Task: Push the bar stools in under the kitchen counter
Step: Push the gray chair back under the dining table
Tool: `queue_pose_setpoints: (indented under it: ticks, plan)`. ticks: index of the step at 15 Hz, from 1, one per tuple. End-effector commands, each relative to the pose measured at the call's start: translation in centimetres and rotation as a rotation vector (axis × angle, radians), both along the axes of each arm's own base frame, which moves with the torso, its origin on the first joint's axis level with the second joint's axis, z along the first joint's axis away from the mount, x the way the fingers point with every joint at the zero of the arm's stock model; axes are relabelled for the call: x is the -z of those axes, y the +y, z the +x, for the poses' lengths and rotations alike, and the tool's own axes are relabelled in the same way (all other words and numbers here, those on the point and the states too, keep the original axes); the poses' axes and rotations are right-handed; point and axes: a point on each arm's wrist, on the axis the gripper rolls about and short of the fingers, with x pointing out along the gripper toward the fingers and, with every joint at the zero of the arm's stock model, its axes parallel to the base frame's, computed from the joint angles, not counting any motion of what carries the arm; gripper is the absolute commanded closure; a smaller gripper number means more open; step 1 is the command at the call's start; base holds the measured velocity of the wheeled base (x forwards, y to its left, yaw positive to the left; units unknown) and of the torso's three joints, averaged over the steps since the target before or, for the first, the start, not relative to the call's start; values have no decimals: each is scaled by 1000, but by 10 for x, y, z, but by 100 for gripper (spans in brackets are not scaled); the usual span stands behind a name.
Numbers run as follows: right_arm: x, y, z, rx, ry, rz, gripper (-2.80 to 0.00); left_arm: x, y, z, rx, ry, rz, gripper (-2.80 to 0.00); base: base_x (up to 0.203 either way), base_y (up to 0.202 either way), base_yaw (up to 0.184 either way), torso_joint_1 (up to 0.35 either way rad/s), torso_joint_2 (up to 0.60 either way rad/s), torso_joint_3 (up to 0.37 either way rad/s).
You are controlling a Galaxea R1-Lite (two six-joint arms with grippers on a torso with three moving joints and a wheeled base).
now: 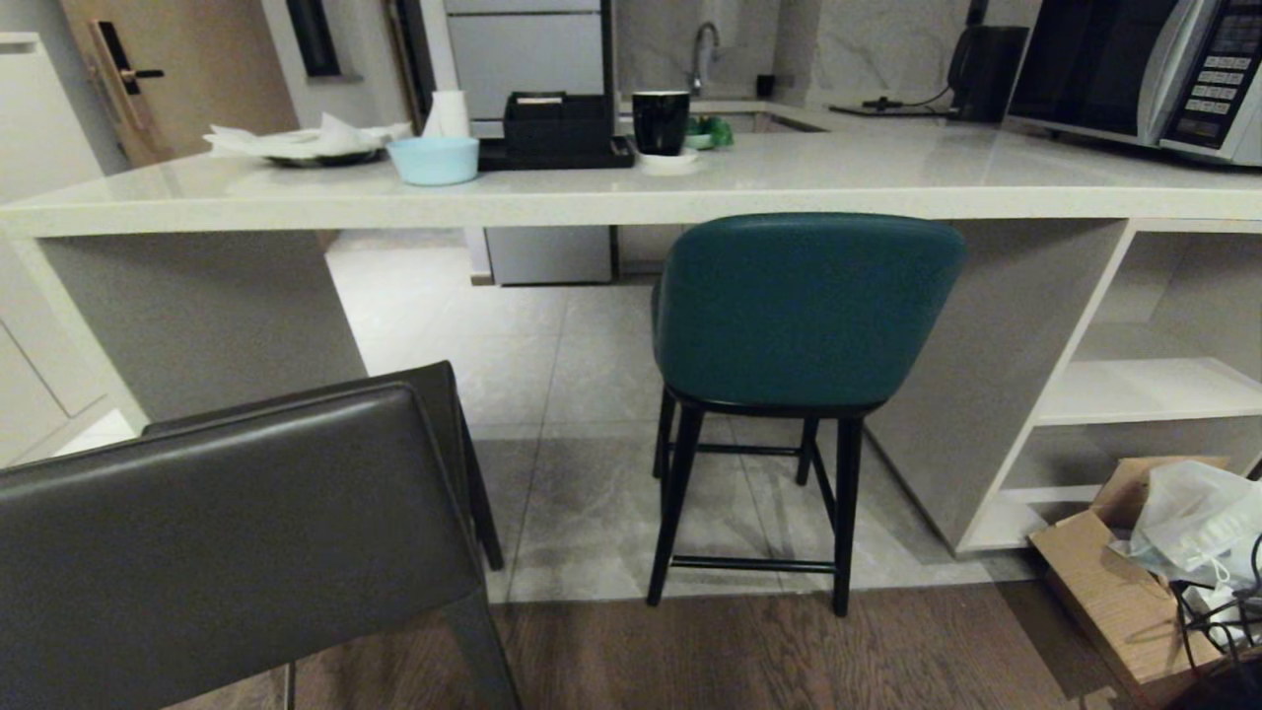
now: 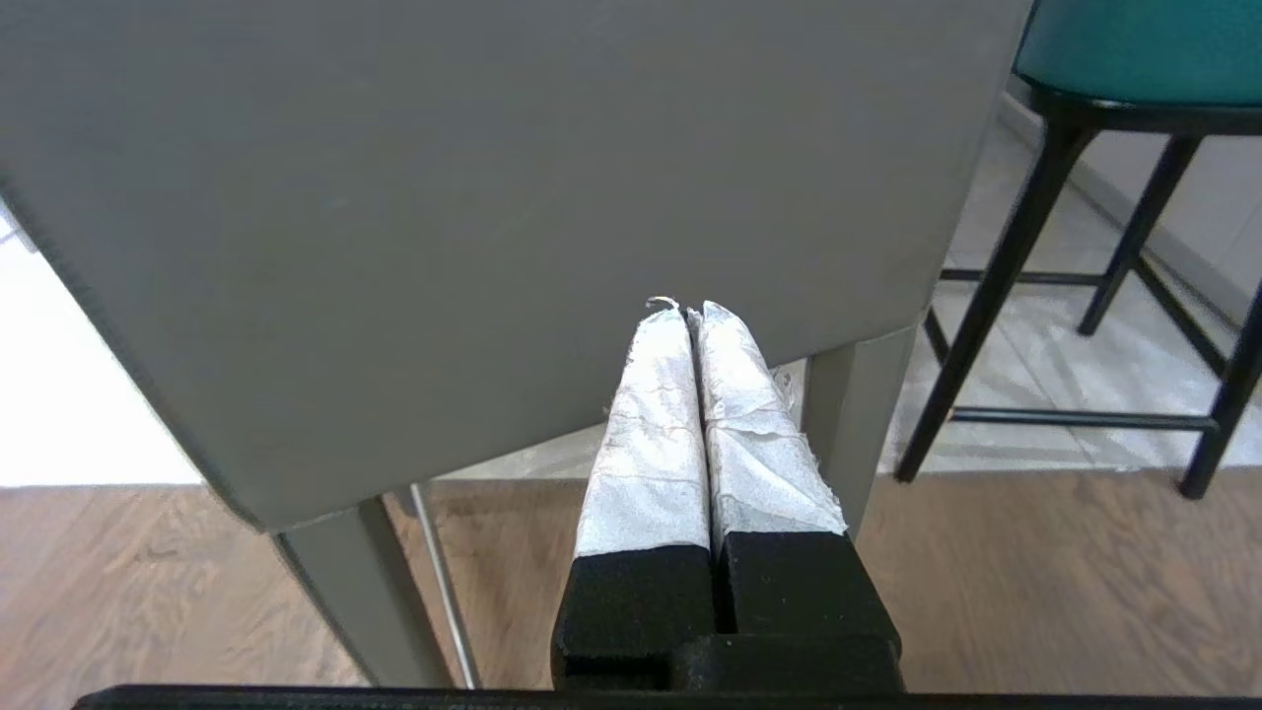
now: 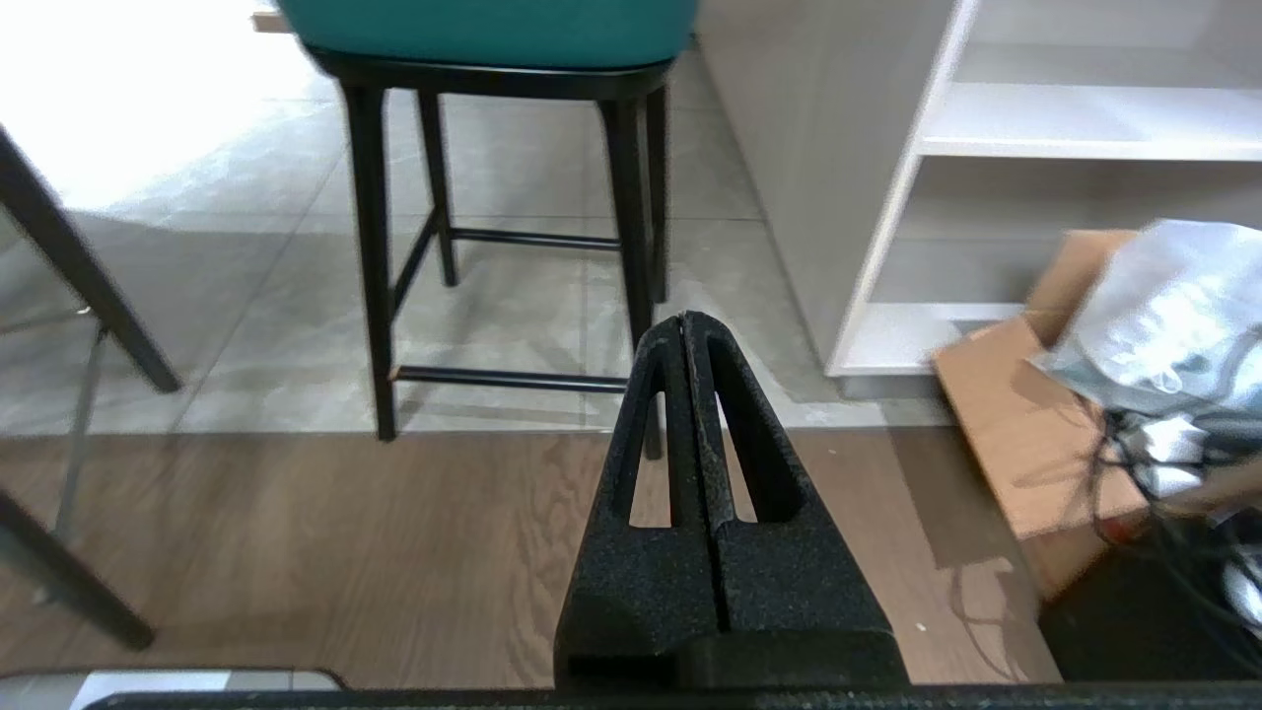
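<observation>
The grey stool (image 1: 227,532) stands well out from the counter (image 1: 631,192); the teal stool (image 1: 804,316) sits at its edge. Both claws (image 2: 687,308) (image 3: 685,320) are pressed together, empty. Stiff and likely heavy: push the backrest.

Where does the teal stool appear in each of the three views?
Head view: teal stool, centre-right, under the counter edge.
Left wrist view: upper right corner, beyond the grey stool.
Right wrist view: upper left of centre.
Shared landmark: its black legs.
</observation>
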Motion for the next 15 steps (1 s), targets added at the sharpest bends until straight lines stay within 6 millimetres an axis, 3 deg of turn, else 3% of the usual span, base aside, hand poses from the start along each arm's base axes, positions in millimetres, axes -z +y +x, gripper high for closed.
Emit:
queue_pose_setpoints:
  ticks: [1,4,11,15]
  plan:
    - [0,0,0,1,0,1,0,5,0,1,1,18,-1,0,0,0,0,0,0,0]
    - [0,0,0,1,-1,5,0,5,0,1,0,18,-2,0,-31,0,1,4,1,0]
    - [0,0,0,3,-2,5,0,5,0,1,-1,19,-4,0,-186,0,-2,1,4,1]
    - [0,0,0,3,0,4,0,5,0,1,-1,19,-3,0,0,0,0,0,0,0]
